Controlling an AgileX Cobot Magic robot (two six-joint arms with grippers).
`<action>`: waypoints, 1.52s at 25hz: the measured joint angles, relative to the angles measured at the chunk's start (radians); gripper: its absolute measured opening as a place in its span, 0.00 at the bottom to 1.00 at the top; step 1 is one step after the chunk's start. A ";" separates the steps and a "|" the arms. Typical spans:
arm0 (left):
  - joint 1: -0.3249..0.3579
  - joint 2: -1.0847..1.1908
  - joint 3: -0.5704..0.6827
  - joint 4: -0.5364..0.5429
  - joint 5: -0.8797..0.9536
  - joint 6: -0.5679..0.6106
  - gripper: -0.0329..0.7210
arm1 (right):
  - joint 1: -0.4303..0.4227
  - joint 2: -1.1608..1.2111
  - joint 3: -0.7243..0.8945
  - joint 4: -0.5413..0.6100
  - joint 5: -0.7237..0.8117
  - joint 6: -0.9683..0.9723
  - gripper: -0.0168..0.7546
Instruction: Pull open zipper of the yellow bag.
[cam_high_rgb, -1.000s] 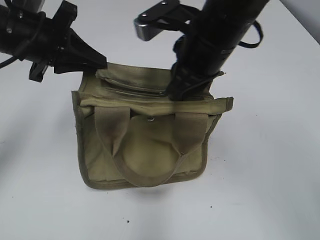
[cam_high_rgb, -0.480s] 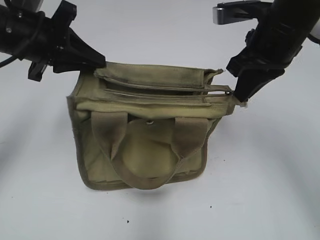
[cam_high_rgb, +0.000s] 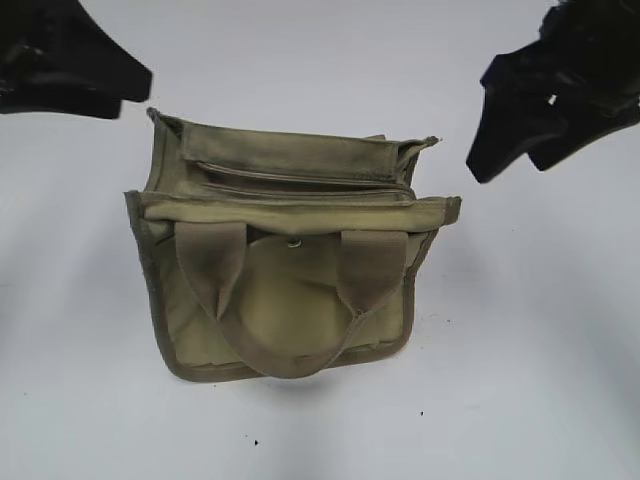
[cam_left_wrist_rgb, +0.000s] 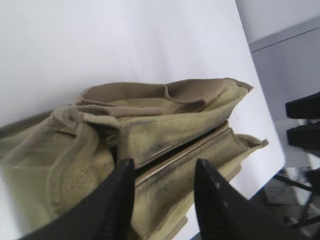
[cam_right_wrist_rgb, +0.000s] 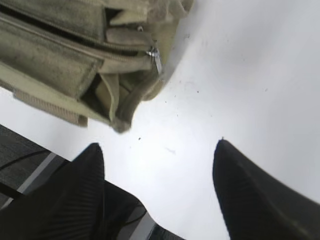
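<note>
one yellow bag (cam_high_rgb: 285, 270) sits on the white table (cam_high_rgb: 520, 380), near the middle of the exterior view, its front face and two webbing handles (cam_high_rgb: 290, 300) toward the camera. one small metal snap (cam_high_rgb: 294, 241) shows between the handle roots. one zipper (cam_high_rgb: 300, 180) runs along the top, and its silver pull tab (cam_right_wrist_rgb: 157, 59) hangs at the bag's end corner in the right wrist view.

two grippers are up off the bag. the left gripper (cam_left_wrist_rgb: 162, 192) has its two fingers (cam_left_wrist_rgb: 117, 200) spread apart with nothing between them, hovering just over the bag's top edge. the right gripper (cam_right_wrist_rgb: 157, 177) stands wide open over bare table, apart from the bag's corner (the tab is free of it).

in the exterior view both arms are cut off by the frame edges. how far the zipper gapes is hard to make out there. the bag's back side is hidden.
</note>
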 joint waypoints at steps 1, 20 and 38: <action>0.000 -0.046 0.000 0.059 0.003 -0.009 0.50 | 0.000 -0.028 0.020 -0.008 0.000 0.009 0.69; 0.000 -1.008 0.503 0.759 0.147 -0.336 0.53 | 0.000 -0.851 0.800 -0.058 -0.065 0.060 0.73; 0.000 -1.243 0.593 0.808 0.157 -0.343 0.53 | 0.000 -1.214 0.919 -0.112 -0.114 0.063 0.73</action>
